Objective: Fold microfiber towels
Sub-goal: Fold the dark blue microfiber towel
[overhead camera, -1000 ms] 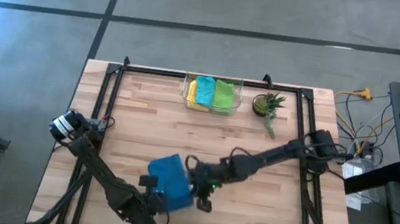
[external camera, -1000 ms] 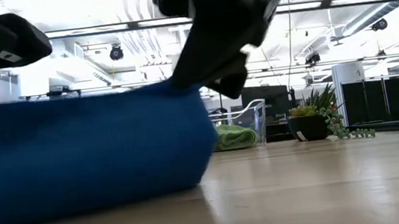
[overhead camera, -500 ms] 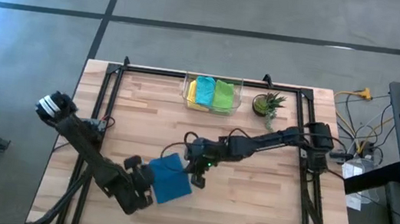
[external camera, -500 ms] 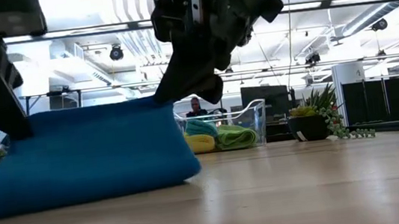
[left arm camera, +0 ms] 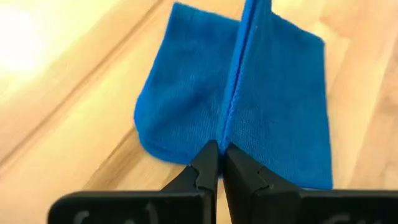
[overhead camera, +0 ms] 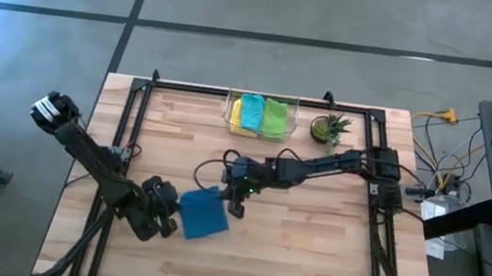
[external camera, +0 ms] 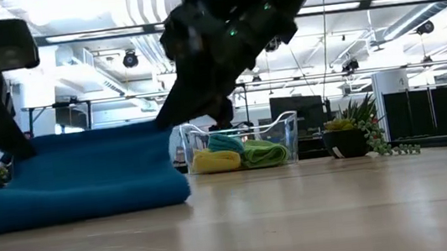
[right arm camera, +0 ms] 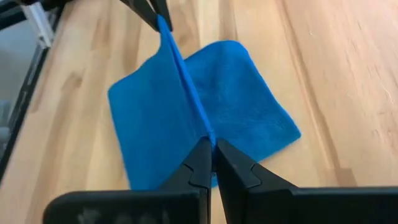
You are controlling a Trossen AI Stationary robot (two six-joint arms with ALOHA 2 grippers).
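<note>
Towel (overhead camera: 201,215), blue, lies folded near table (overhead camera: 325,263) front-left; left gripper (left arm camera: 217,163) & right gripper (right arm camera: 210,154) each pinch its raised edge, opp. ends.

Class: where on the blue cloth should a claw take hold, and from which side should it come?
Grip the raised top edge of the blue microfiber towel at its two ends, coming from opposite sides. The left claw and right claw each pinch one end of that thin upright ridge, while the doubled cloth sags onto the wooden table.
</note>
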